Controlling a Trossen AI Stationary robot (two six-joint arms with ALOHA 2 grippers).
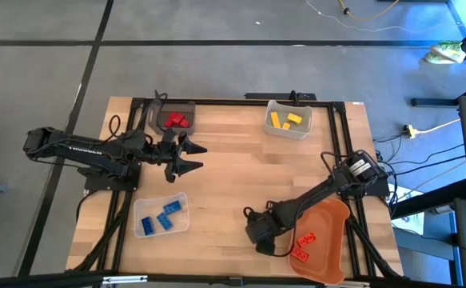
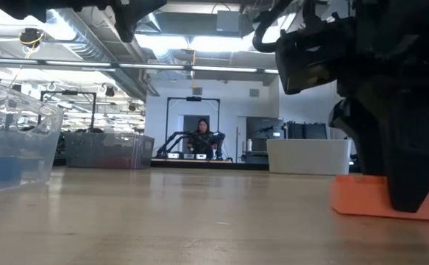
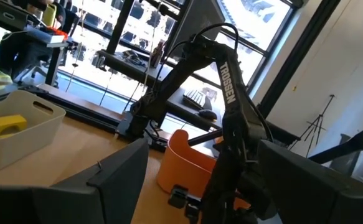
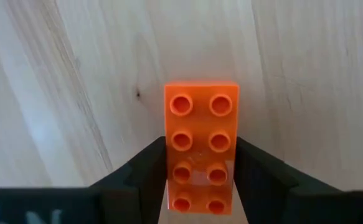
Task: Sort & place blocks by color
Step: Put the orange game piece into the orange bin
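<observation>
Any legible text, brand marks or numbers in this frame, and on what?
"TROSSEN": white letters down the right arm, left wrist view.
White lettering on the left arm, high view: too small to read.
Nothing readable on the blocks, including the orange block, or on the bins.

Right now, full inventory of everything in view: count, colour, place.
Red blocks: about three, in the dark bin, far left of the table.
Yellow blocks: about three, in the clear bin, far right.
Blue blocks: about four, in the clear bin, near left.
Red blocks: two, in the orange bin, near right.
Orange block: one, eight studs, on the wood between the right fingers.
Table: one, light wood.
Person: one, seated far behind the table.
Left gripper: open, above the table by the dark bin.
Right gripper: shut on the orange block, beside the orange bin.
</observation>
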